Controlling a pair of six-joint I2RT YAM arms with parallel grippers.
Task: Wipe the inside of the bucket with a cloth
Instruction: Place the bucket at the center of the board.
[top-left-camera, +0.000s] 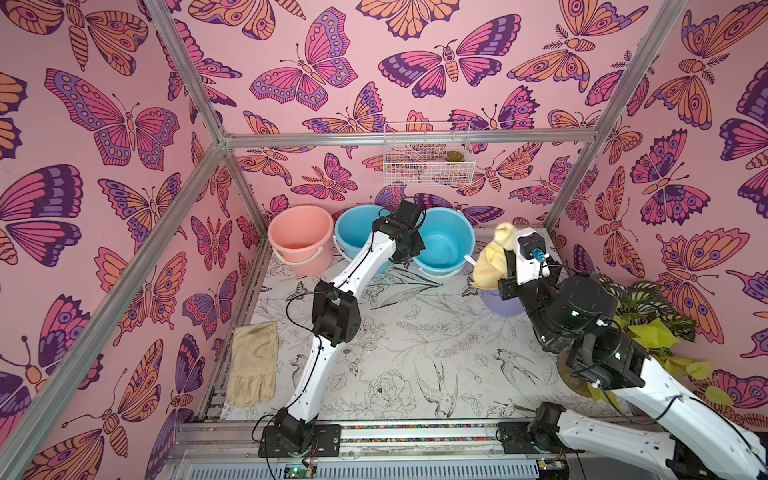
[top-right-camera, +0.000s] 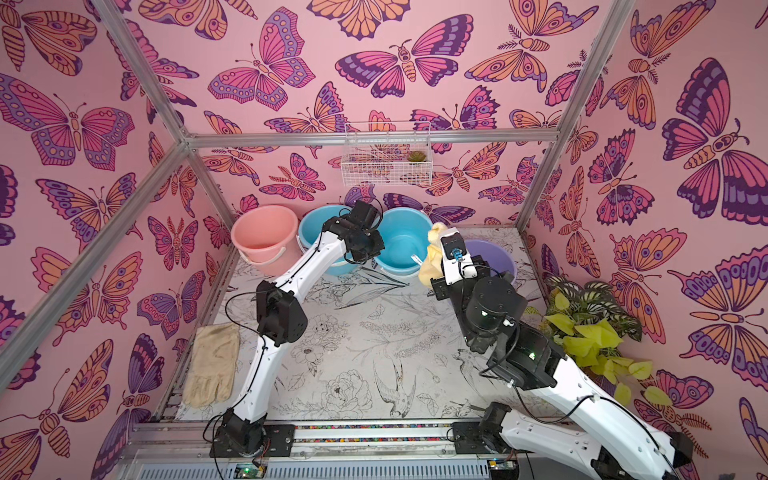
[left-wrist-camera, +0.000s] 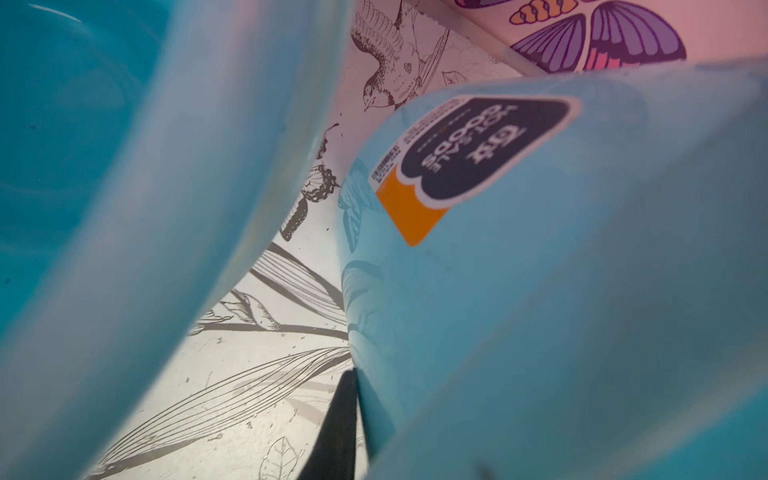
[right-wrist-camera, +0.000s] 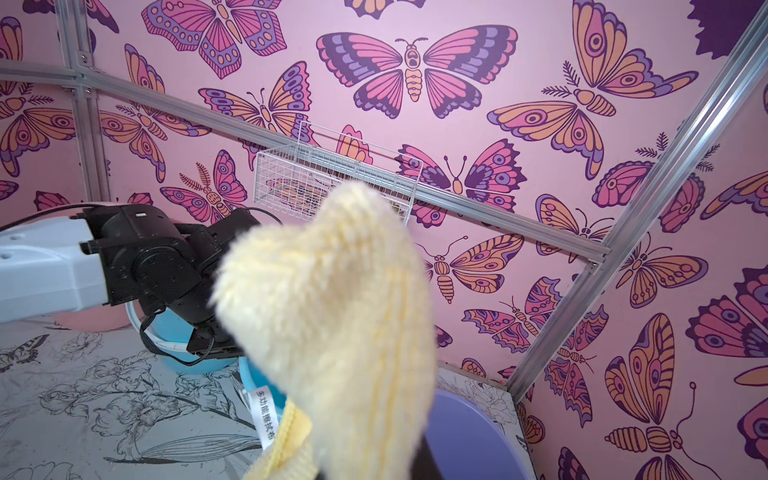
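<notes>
My right gripper (top-left-camera: 508, 249) is shut on the pale yellow cloth (top-left-camera: 490, 266), held up in the air between the right-hand blue bucket (top-left-camera: 446, 245) and the purple bucket (top-left-camera: 500, 305). In the right wrist view the cloth (right-wrist-camera: 332, 316) hides the jaws, and a white tag (right-wrist-camera: 264, 419) hangs from it. My left gripper (top-left-camera: 409, 253) is shut on that blue bucket's left rim, where it meets the other blue bucket (top-left-camera: 357, 232). The left wrist view shows one dark finger (left-wrist-camera: 336, 419) against the stickered outer wall (left-wrist-camera: 478, 270); the other finger is hidden.
A pink bucket (top-left-camera: 299, 237) stands at the back left. A tan rag shaped like a glove (top-left-camera: 253, 365) lies by the left wall. A leafy plant (top-left-camera: 648, 328) fills the right side behind my right arm. A wire basket (top-left-camera: 428, 158) hangs on the back wall.
</notes>
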